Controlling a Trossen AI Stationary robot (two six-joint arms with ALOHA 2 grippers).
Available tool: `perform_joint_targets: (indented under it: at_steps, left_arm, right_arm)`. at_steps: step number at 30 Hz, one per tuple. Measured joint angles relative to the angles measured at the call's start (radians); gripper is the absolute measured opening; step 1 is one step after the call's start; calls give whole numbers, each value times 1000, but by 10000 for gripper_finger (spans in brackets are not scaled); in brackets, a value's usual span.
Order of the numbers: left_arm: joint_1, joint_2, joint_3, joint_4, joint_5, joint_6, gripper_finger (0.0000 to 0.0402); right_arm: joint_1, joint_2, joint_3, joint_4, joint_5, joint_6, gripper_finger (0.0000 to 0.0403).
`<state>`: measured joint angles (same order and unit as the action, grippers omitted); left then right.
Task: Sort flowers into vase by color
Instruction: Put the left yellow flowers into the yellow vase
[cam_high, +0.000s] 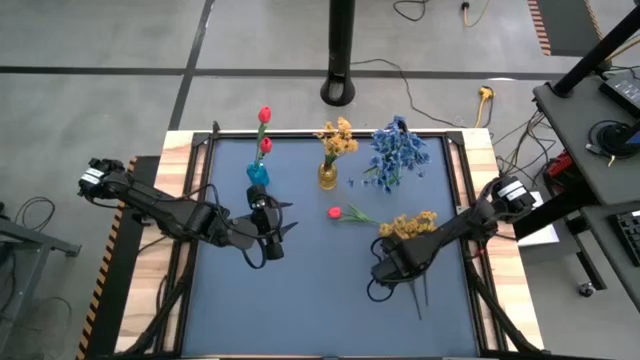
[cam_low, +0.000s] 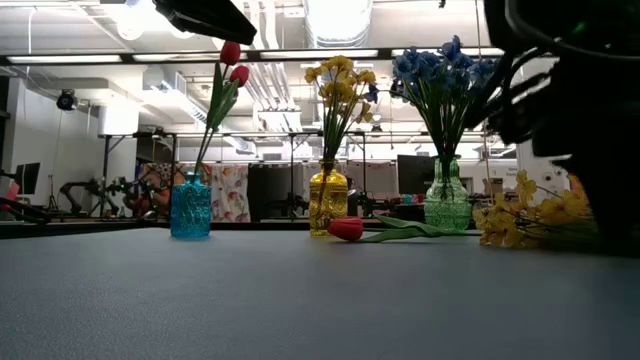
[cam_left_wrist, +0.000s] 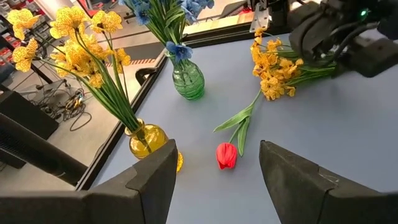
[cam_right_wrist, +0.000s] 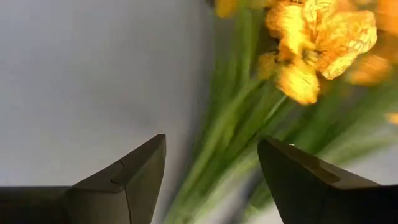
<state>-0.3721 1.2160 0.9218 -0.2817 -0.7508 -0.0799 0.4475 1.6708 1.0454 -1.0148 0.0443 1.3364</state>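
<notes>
**Right gripper down over the loose yellow sprig, one red bud lying on the mat**

Three vases in a row along the far side of the mat (cam_high: 300, 300): blue vase (cam_high: 258, 174) with two red buds (cam_high: 264, 115) standing in it, yellow vase (cam_high: 328, 177) with yellow flowers (cam_high: 337, 135), and green vase (cam_low: 446, 196) stuffed with blue flowers (cam_high: 398, 152).

Still loose: a single red bud (cam_high: 334, 212) flat on the mat, just in front of the yellow vase, stem pointing toward the right arm. Next to it, a yellow sprig (cam_high: 410, 224) also lying flat.

Right gripper (cam_high: 392, 258) sits low right at that sprig's stems. Its wrist cam shows fingers (cam_right_wrist: 134, 177) spread apart with the green stems running between them, not pinched, so nothing held

Left gripper (cam_high: 268, 222) hangs near the blue vase, fingers (cam_left_wrist: 149, 186) parted and empty, facing the loose red bud
</notes>
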Motion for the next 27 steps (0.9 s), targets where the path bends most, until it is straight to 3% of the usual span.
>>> perform_joint_targets:
  at_steps: [7, 14, 27]
  left_arm:
    - [0, 0, 0, 0, 0, 0, 210]
    - [0, 0, 0, 0, 0, 0, 210]
    - [0, 0, 0, 0, 1, 0, 210]
  right_arm:
    - [-12, -5, -53, 192, -1, -28, 216]
    - [-12, -4, -23, 208, 0, -50, 178]
    - [-14, -25, -47, 143, -1, -68, 39]
